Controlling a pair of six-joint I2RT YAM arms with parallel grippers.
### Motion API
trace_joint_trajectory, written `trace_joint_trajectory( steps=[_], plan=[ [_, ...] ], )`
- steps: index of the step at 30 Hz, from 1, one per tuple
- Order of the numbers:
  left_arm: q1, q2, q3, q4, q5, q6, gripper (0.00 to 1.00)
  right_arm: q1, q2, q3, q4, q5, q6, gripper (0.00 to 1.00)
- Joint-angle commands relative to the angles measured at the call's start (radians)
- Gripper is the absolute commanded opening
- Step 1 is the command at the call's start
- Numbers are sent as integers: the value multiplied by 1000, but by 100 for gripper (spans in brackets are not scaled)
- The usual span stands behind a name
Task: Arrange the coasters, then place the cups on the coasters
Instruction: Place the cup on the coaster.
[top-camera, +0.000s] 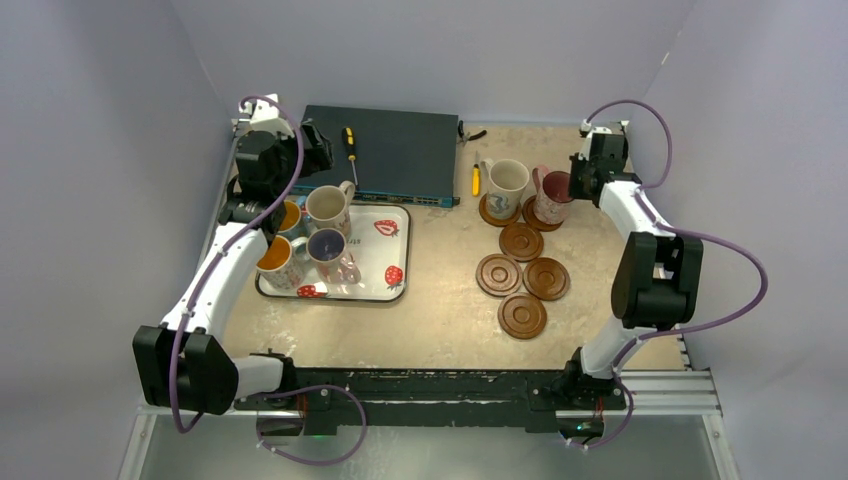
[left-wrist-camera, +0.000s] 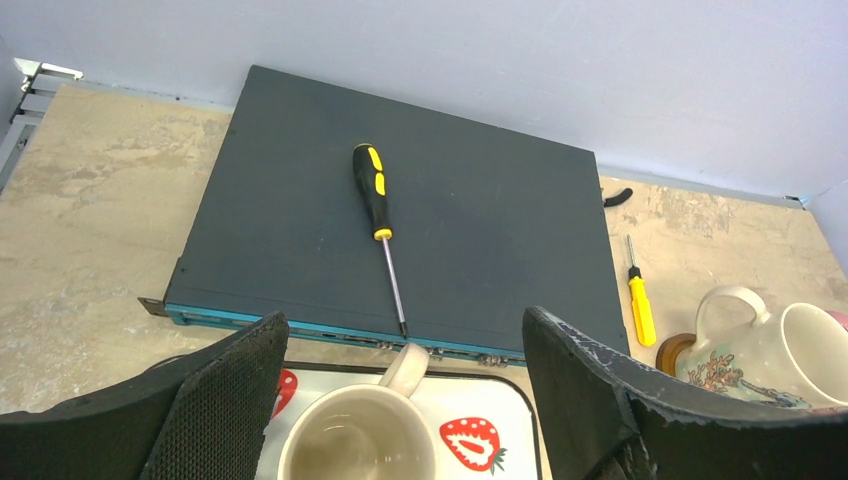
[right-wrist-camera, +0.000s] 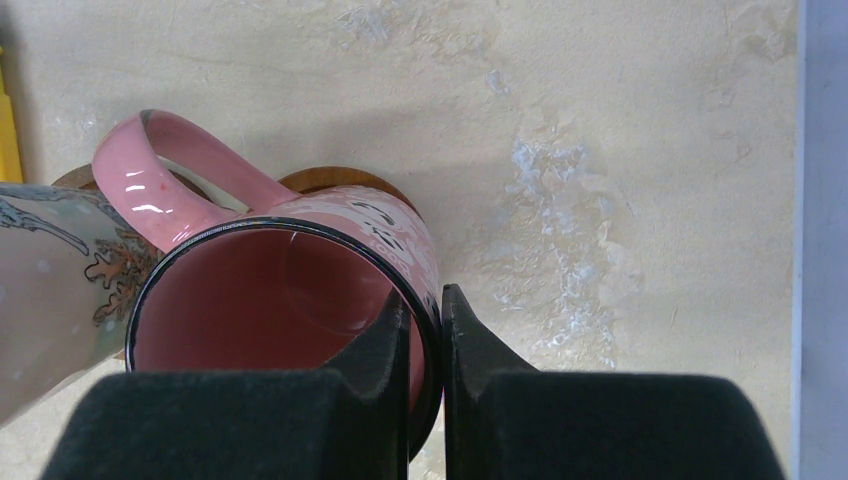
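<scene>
My right gripper is shut on the rim of the pink cup, one finger inside and one outside. That cup stands on a coaster at the back right, next to a cream cup on another coaster. Several bare coasters lie in front of them, among them one coaster and the nearest coaster. My left gripper hangs open above a cream cup on the strawberry tray. Also on the tray are a purple-inside cup and two orange-inside cups.
A dark flat box lies at the back with a black-and-yellow screwdriver on top. A small yellow screwdriver lies beside the cream cup on the right. Walls close in at the left, back and right.
</scene>
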Motion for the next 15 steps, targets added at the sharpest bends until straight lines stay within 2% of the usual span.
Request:
trace_joint_trajectory(
  steps=[1, 15],
  plan=[
    [7, 4, 9, 30, 13, -20, 82, 13, -28, 57, 88, -17, 1, 0],
    [7, 7, 12, 27, 15, -20, 82, 36, 8, 61, 80, 44, 10, 0]
  ],
)
